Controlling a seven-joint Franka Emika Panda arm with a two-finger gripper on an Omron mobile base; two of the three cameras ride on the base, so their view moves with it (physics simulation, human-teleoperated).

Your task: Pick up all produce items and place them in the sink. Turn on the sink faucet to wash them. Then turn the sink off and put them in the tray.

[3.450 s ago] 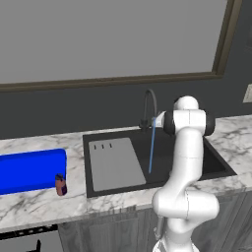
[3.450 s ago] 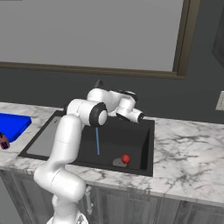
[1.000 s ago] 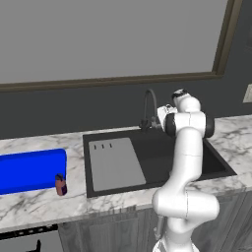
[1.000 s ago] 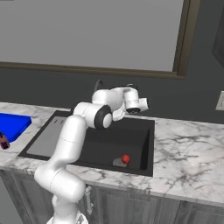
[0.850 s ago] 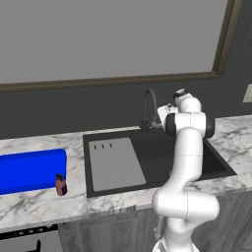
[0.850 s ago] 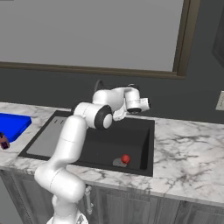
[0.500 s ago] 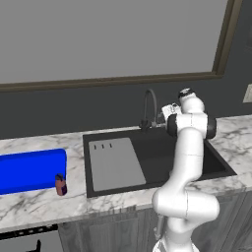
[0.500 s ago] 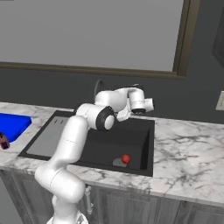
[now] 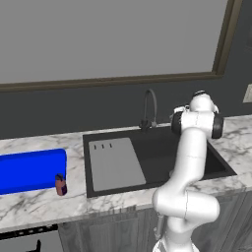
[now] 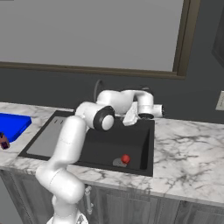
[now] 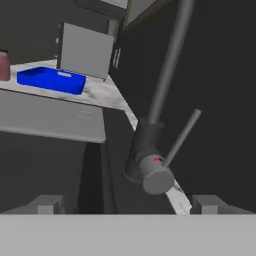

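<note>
The gripper is open and holds nothing, near the sink faucet. The red produce item lies in the sink.

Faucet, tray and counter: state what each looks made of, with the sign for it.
Faucet: looks like dark metal with a dull sheen; slender gooseneck tube and a rod lever.
Tray: probably plastic; uniform saturated blue, smooth, rounded corners.
Counter: marble-look stone, white with grey veining; being rendered, it could equally be laminate.
</note>
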